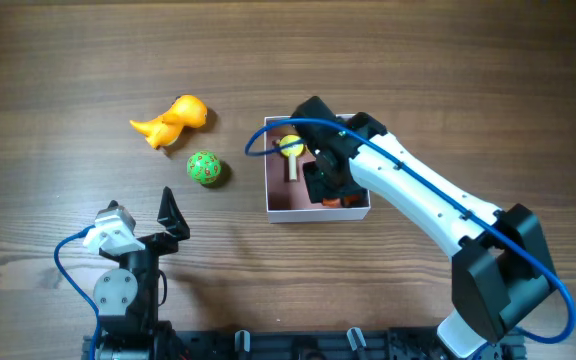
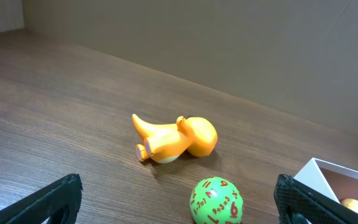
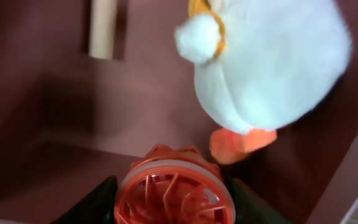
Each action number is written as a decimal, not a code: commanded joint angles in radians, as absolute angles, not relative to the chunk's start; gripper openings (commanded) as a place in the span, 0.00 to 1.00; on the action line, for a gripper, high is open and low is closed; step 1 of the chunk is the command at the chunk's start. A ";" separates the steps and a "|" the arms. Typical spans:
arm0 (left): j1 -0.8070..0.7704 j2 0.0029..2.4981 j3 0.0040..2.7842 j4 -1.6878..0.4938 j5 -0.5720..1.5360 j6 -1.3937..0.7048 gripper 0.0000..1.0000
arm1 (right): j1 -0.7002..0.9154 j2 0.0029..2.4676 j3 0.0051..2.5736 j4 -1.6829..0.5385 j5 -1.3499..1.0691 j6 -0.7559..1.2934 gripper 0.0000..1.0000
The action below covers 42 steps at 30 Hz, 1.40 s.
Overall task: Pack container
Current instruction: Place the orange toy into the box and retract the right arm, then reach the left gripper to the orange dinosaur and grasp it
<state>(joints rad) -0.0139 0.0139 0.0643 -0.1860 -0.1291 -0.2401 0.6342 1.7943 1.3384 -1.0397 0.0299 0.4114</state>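
Gripping orange ribbed wheel (image 3: 176, 186) in right gripper (image 3: 176, 208), low inside container (image 1: 268, 190) at table centre-right, for seating beside white plush bird (image 3: 272, 68). Left gripper (image 2: 176, 202) spread wide, parked facing orange dinosaur (image 2: 176, 138) and green numbered ball (image 2: 216, 200), both unpacked.

The worktop (image 1: 68, 80) is brown wood grain. The dinosaur (image 2: 176, 138) is orange-yellow. The ball (image 2: 216, 200) is green with red numbers. The container (image 1: 313, 213) has white walls and a dusty-pink inside. The plush (image 3: 272, 62) is white with orange feet, the wheel (image 3: 176, 193) orange.
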 commanded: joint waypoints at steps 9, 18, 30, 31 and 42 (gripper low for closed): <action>-0.019 0.007 0.057 -0.183 -0.113 -0.220 1.00 | 0.638 1.796 1.311 -1.007 0.024 0.421 0.66; -0.019 0.007 0.057 -0.183 -0.113 -0.220 1.00 | 0.636 1.757 1.361 -1.015 0.006 0.409 0.72; -0.019 0.007 0.057 -0.183 -0.113 -0.220 1.00 | 0.332 1.487 1.513 -1.192 0.117 0.381 0.90; -0.019 0.007 0.057 -0.183 -0.113 -0.220 1.00 | 0.292 1.482 1.513 -1.205 0.116 0.368 0.91; -0.019 0.007 0.057 -0.183 -0.113 -0.220 1.00 | 0.064 1.483 1.513 -1.217 0.116 0.367 1.00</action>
